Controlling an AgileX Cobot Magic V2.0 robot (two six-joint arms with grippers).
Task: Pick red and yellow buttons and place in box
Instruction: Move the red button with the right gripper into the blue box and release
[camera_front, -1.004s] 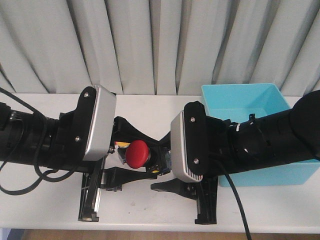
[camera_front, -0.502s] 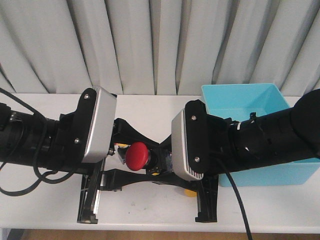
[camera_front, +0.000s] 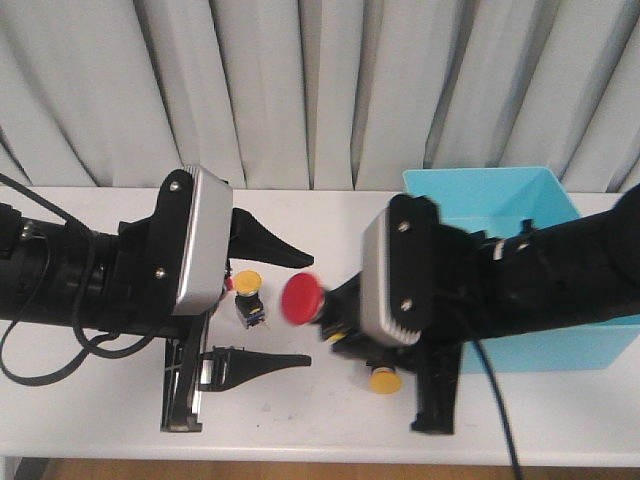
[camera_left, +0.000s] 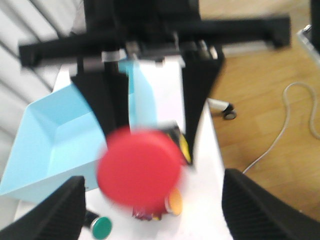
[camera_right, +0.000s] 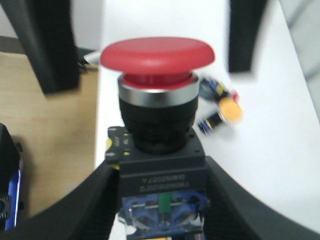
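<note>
A red button (camera_front: 300, 298) with a black body hangs above the white table, with my right gripper (camera_right: 162, 200) shut on its body (camera_right: 162, 175). My left gripper (camera_left: 155, 200) is open, its fingers (camera_front: 270, 240) spread wide on either side of the red cap (camera_left: 139, 172) without touching it. A yellow button (camera_front: 247, 285) lies on the table behind the left fingers, and a second yellow button (camera_front: 385, 380) lies under the right arm. The turquoise box (camera_front: 480, 205) stands at the right rear, partly hidden by the right arm.
A green-capped switch (camera_left: 101, 227) lies on the table near the box's base (camera_left: 50, 140). Grey curtains hang behind the table. The table's front edge runs just below both arms, with wooden floor and a cable (camera_left: 295, 115) beyond it.
My left gripper's jaws have spread wider and let go of the red button. The right arm has shifted right with the red button in it, uncovering both yellow buttons.
</note>
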